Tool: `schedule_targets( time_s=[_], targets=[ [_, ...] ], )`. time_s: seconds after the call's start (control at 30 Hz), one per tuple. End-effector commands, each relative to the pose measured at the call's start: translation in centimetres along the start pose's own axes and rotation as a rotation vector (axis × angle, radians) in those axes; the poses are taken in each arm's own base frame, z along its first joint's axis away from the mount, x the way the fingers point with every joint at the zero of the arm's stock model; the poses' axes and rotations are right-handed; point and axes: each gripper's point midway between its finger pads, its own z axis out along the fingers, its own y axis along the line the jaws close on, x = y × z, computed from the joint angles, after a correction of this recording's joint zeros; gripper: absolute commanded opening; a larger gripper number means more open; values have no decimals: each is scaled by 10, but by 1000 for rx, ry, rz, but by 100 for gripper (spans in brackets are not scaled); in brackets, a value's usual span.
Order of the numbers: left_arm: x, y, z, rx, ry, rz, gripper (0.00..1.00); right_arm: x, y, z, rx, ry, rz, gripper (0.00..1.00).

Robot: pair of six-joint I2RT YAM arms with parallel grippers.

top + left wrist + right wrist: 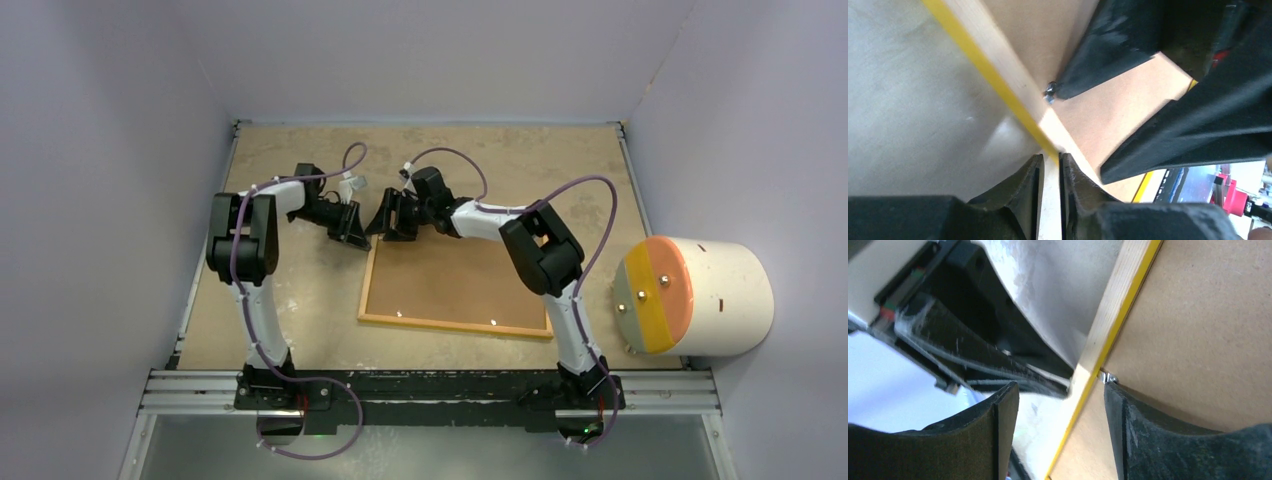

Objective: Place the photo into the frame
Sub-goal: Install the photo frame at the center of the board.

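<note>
The frame (455, 325) lies back-up on the table, wood rail around a brown backing board (450, 280); its yellow front shows only as a thin edge (993, 75). My left gripper (352, 232) is at the far-left corner, its jaws (1051, 157) nearly together on the pale rail end. My right gripper (385, 222) stands open astride the same rail (1108, 315); one fingertip (1128, 405) touches a small metal tab (1109, 377) on the backing board. The photo is hidden.
A white cylinder with an orange and yellow end (700, 295) lies at the table's right edge. Grey walls close in the table on three sides. The arm bases sit on a black rail (430, 385) at the near edge.
</note>
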Motion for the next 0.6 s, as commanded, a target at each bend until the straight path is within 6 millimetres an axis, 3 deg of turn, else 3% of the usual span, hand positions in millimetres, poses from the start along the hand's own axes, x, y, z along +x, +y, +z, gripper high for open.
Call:
schedule_targets(
  time_s=[0.0, 0.1, 0.17, 0.27, 0.33, 0.57],
  targets=[
    [9, 38, -20, -136, 61, 60, 27, -5, 25, -40, 43, -49, -293, 68],
    [6, 33, -32, -155, 81, 106, 43, 18, 17, -82, 119, -2, -435, 76],
    [4, 31, -40, -181, 97, 139, 49, 44, 0, -105, 160, 48, -493, 80],
    [0, 27, -54, -224, 107, 185, 70, 83, -20, -130, 218, 104, -564, 82],
    [-5, 21, -62, -246, 98, 215, 81, 109, -28, -140, 235, 131, -631, 84],
    [-18, 14, -94, -344, 48, 239, 87, 163, -37, -149, 284, 194, -822, 84]
  ],
)
